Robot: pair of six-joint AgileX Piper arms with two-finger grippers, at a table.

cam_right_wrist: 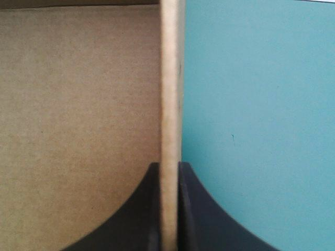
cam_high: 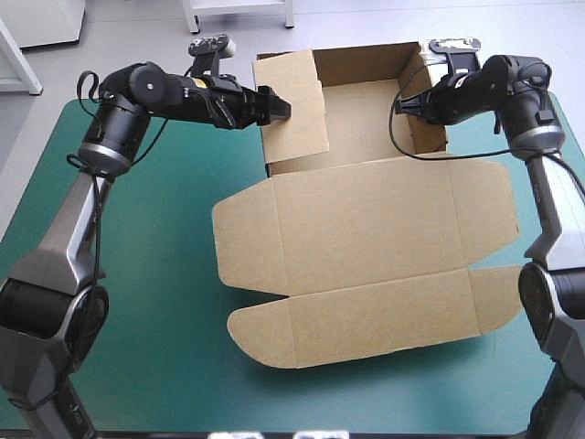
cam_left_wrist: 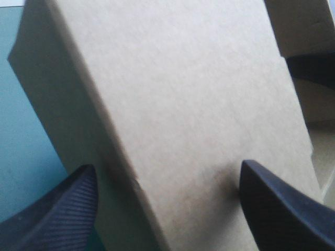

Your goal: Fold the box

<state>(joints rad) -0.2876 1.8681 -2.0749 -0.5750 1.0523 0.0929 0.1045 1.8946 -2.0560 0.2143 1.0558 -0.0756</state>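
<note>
Saw teal-green desk [cam_high: 137,302] filling most of high view. Found brown box [cam_high: 366,183] on its middle and far half: tray toward far edge with walls raised, lid [cam_high: 366,265] flat toward near edge. Noted bare cover wide on left, narrower strips on right and near side. Found left wall flap [cam_high: 297,105] leaning inward over tray. Found left tool [cam_high: 279,110] spread open, flap's face just ahead. Found right tool [cam_high: 413,102] clamped on right wall [cam_right_wrist: 169,78].
</note>
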